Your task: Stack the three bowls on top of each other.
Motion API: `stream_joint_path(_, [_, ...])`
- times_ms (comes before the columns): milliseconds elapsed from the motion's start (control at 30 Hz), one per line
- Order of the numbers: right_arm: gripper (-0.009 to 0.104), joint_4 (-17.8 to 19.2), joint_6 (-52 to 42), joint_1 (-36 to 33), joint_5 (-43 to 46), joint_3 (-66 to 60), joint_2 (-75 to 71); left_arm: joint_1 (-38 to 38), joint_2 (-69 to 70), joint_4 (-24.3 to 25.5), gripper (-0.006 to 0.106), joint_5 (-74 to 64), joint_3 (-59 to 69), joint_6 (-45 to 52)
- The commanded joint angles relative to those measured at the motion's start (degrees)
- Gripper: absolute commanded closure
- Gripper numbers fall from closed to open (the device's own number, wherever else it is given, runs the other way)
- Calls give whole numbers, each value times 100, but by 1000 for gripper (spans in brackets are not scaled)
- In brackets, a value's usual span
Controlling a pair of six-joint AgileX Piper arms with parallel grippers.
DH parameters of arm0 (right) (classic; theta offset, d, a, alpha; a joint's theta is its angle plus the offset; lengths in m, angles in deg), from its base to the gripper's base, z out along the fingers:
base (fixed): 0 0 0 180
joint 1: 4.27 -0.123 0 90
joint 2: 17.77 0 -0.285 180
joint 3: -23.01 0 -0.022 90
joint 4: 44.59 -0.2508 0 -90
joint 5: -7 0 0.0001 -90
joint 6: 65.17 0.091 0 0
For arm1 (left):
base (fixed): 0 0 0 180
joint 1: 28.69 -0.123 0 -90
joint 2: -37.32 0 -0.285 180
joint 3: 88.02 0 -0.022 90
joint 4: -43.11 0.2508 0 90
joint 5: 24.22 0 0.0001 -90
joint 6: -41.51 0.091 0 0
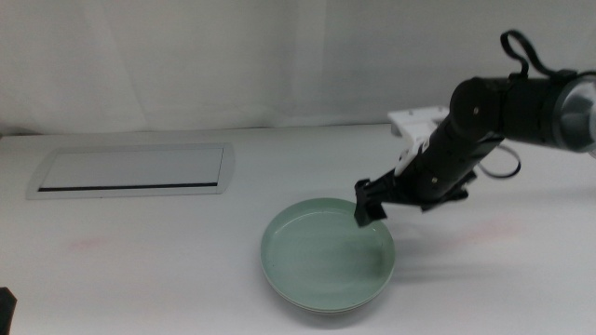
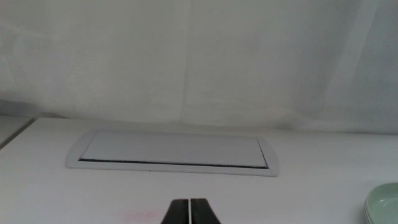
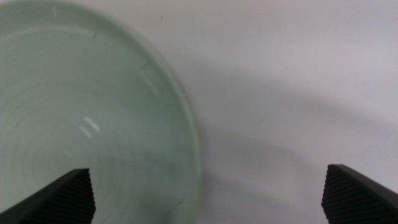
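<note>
Hovering above the far right rim of the mint green bowl (image 1: pixel 328 254), right gripper (image 1: pixel 370 207) jaws spread wide and empty, bowl's rim lying between them, stacked bowl edges beneath it on the white surface (image 1: pixel 140 270), left gripper (image 2: pixel 189 211) jaws closed together, apart near the white panel (image 2: pixel 173 152).

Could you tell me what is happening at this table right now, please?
The right gripper hangs open over the far right rim of the mint green bowl, holding nothing. That bowl sits on top of a stack; a paler rim shows beneath it, though the lower bowls cannot be told apart. The left gripper waits shut near the table's front left, facing the white panel.
</note>
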Motion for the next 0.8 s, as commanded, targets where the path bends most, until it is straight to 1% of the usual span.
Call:
stream_joint_path(0, [-8, 538, 34, 5, 29, 203, -233, -16, 25, -17, 103, 1, 226, -29])
stream_joint_path(167, [-8, 2298, 957, 349, -91, 762, -636, -16, 25, -17, 103, 1, 226, -29])
stream_joint_path(233, [-8, 2760, 1315, 613, -106, 909, -850, -16, 25, -17, 103, 1, 226, -29])
stream_joint_path(267, [-8, 2928, 1424, 794, -105, 958, -975, -16, 25, -17, 103, 1, 226, -29])
stream_joint_path(300, [-8, 2998, 1452, 996, -90, 959, -1083, -16, 25, -17, 103, 1, 226, -29])
stream_joint_path(433, [-7, 3003, 1356, 1893, -142, 935, -1570, -16, 25, -17, 103, 1, 226, -29])
stream_joint_path(467, [-4, 2968, 1149, 2304, -159, 857, -1824, -16, 25, -17, 103, 1, 226, -29])
stream_joint_path(500, [3, 2842, 842, 2557, -134, 721, -2112, -16, 25, -17, 103, 1, 226, -29])
stream_joint_path(567, [18, 2795, 674, 2708, -47, 512, -2387, -16, 25, -17, 103, 1, 226, -29])
stream_joint_path(600, [46, 2811, 674, 2746, 74, 256, -2720, -16, 25, -17, 103, 1, 226, -29])
stream_joint_path(667, [85, 2811, 746, 2746, 292, -30, -3065, -16, 25, -17, 103, 1, 226, -29])
stream_joint_path(700, [97, 2811, 880, 2746, 413, -192, -3274, -16, 25, -17, 103, 1, 226, -29])
stream_joint_path(767, [98, 2800, 926, 2736, 652, -498, -3688, -16, 25, -17, 103, 1, 226, -29])
